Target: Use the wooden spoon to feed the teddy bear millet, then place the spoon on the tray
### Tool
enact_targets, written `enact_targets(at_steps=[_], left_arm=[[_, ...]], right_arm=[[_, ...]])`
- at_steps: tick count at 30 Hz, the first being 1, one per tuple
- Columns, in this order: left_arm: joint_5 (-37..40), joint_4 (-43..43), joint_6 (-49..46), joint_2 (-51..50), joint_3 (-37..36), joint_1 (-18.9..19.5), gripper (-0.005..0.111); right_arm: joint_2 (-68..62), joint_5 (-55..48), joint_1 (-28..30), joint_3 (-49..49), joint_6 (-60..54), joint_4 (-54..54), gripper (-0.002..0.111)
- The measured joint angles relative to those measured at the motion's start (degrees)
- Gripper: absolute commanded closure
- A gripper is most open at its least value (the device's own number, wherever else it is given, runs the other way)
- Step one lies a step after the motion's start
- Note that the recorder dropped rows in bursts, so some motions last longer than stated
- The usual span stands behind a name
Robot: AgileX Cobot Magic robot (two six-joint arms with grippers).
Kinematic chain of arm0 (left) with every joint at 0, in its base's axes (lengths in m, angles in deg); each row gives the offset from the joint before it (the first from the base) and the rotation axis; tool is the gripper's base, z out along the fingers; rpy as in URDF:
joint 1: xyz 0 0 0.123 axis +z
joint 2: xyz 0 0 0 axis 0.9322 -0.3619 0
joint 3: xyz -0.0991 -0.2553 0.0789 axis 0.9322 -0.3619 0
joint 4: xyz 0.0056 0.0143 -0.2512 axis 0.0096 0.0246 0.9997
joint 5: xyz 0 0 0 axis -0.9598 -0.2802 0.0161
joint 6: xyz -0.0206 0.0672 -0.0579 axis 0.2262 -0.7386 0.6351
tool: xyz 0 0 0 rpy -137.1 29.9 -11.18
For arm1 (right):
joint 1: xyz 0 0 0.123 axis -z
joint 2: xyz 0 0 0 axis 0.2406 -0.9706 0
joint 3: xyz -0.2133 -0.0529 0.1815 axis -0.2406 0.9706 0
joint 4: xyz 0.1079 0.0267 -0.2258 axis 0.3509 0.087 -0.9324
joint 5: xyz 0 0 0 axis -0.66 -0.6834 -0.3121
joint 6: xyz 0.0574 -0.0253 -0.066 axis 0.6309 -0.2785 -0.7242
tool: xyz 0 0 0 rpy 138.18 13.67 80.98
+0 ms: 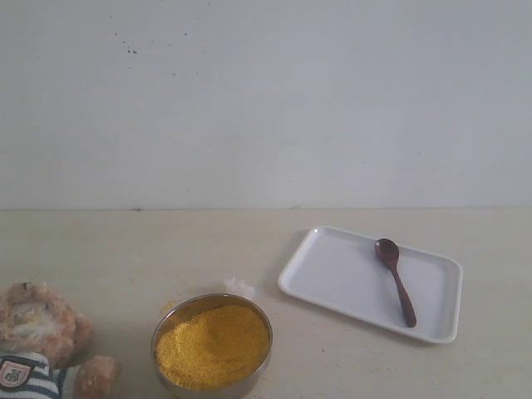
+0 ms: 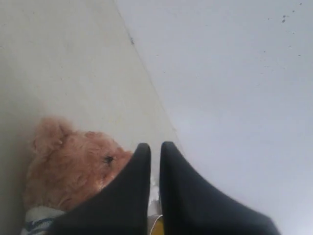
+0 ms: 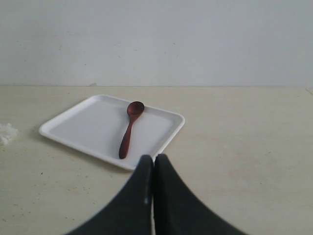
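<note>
Wooden spoon [image 1: 398, 285] lies inside the tray [image 1: 332, 270]. Left gripper [image 2: 155, 149] and right gripper [image 3: 153, 159] both have fingers together, holding nothing.

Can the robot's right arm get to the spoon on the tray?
Probably yes. The wooden spoon lies alone on the tray, and the right wrist view shows only bare table between it and the right gripper. The gripper is shut, so it would have to open first.

- Soft, even, slightly hazy light over the pale table [image 1: 108, 249]; colours washed out.
- Faint shadow beneath the tray [image 1: 332, 274] at its near rim.
- Left claw [image 2: 155, 146] and right claw [image 3: 153, 157] loom dark and soft-focused.
</note>
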Motion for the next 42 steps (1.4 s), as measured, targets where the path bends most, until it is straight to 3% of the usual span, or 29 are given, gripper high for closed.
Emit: enact_targets(at_steps=[6,22,30,42], left_arm=[[0.00,1.98,-1.95,3.50,-1.88,-0.91,0.103],[0.05,6.43,-4.62,16.98,-2.09,-12.30,0.103],[0.14,3.54,-4.62,25.65,-2.09,-18.22,0.103],[0.36,1.05,-11.84,40.06,-6.14,-28.34,0.103]], right_arm=[[0.00,0.00,0.00,0.00,0.00,0.00,0.108],[0.00,0.00,0.00,0.00,0.00,0.00,0.108],[0.00,0.00,0.00,0.00,0.00,0.00,0.108],[0.00,0.00,0.00,0.00,0.00,0.00,0.108]])
